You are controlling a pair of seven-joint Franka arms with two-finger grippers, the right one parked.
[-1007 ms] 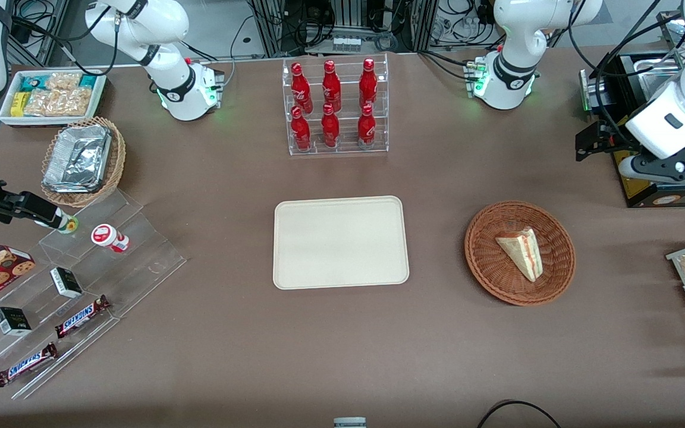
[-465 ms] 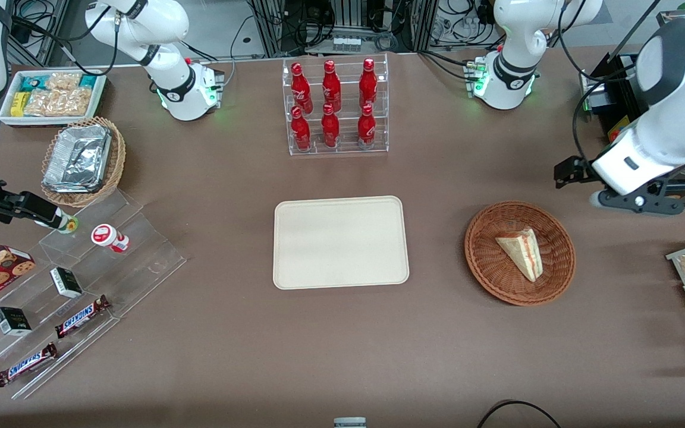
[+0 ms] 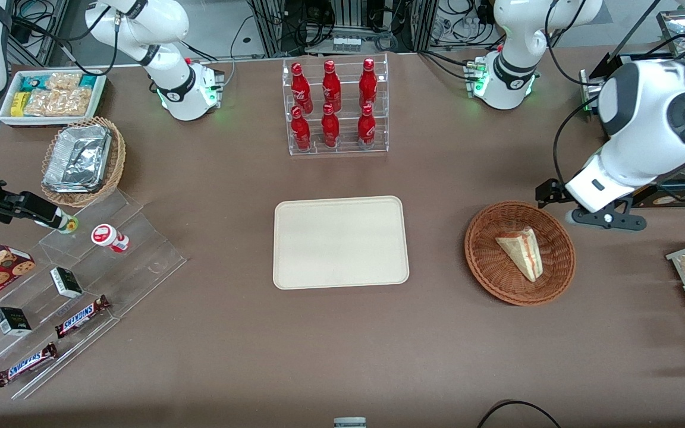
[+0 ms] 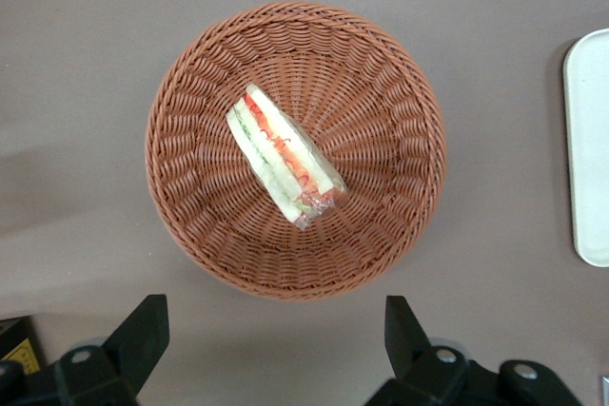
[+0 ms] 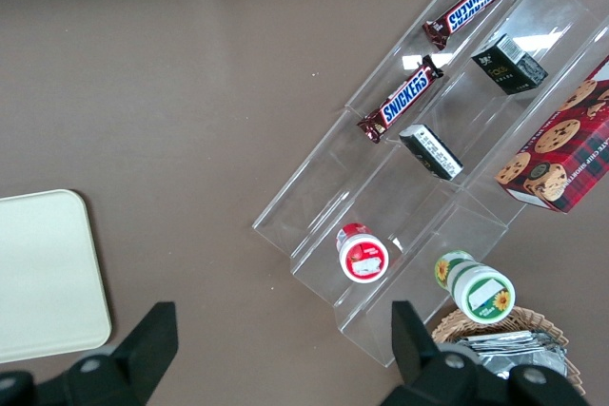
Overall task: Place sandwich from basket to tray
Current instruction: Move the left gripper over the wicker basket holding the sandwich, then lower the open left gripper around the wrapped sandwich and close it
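Front view: sandwich (image 3: 521,254) lying in the reddish-brown basket (image 3: 519,253), cut edge with red filling turned toward the working arm's end of the table; tray (image 3: 341,242) bare, well apart from the basket toward the parked arm's end. Gripper (image 3: 601,220) hanging above the table just beside the basket's rim, farther from the camera than the sandwich, touching nothing. Six red bottles (image 3: 330,107) upright in a clear rack (image 3: 336,106), farther from the camera than the tray. Left wrist view: sandwich (image 4: 284,158) seen from above, resting near the middle of the basket (image 4: 295,149), filling layers clearer here; fingers (image 4: 141,335) spread wide apart and empty, short of the rim; one edge of the tray (image 4: 590,147) showing. Right wrist view: stepped clear shelf (image 5: 433,154) with chocolate bars (image 5: 400,100), unseen by the left wrist camera.
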